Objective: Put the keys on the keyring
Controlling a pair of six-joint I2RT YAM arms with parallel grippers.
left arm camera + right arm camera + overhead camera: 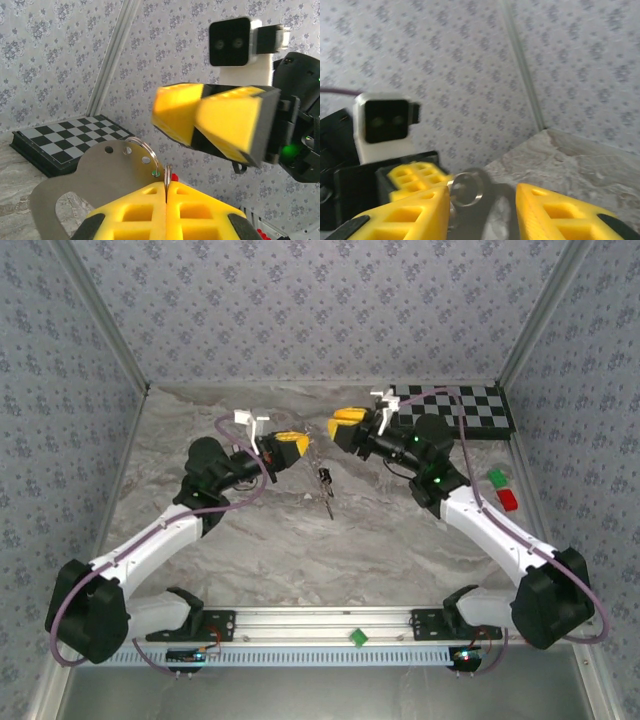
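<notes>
A: Where is the keyring [148, 145]?

B: In the air, left of the chessboard [455, 410] — its wire runs down to the seam of the left gripper [166, 186], whose fingers are pressed tight together on it. A flat grey plate [95, 175] with small holes lies against the ring; whether the two are joined cannot be told.

A: And the right gripper [482, 195]?

B: Also left of the chessboard, facing the ring. Its fingers stand partly apart with nothing between them, and the ring shows blurred beyond the gap.

A: The keys [325, 483]?

B: In the air, left of the chessboard, hanging from the ring below the left gripper — a small dark cluster, too small to count.
</notes>
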